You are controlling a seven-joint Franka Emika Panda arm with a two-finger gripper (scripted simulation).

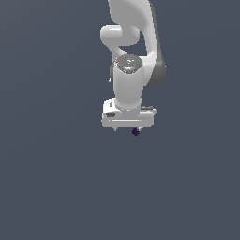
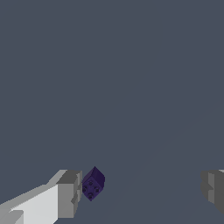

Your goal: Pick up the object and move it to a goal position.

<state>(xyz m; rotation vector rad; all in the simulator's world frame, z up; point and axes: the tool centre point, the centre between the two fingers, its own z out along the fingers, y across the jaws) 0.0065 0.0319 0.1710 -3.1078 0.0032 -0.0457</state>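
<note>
The object is a tiny dark purple cube (image 2: pixel 92 184) with small dots on one face. In the wrist view it lies between my fingers, right beside one grey fingertip (image 2: pixel 70 192), and far from the other fingertip (image 2: pixel 213 189). I cannot tell whether it touches the near one. My gripper (image 2: pixel 142 190) is open wide and holds nothing. In the exterior view the white gripper (image 1: pixel 127 128) points straight down, and the cube (image 1: pixel 136 132) peeks out just under its edge on the exterior view's right. The fingertips are mostly hidden there.
A plain dark grey-blue surface (image 1: pixel 56 187) fills both views. The white arm (image 1: pixel 133 42) rises above the gripper in the exterior view. No goal marker or other object shows.
</note>
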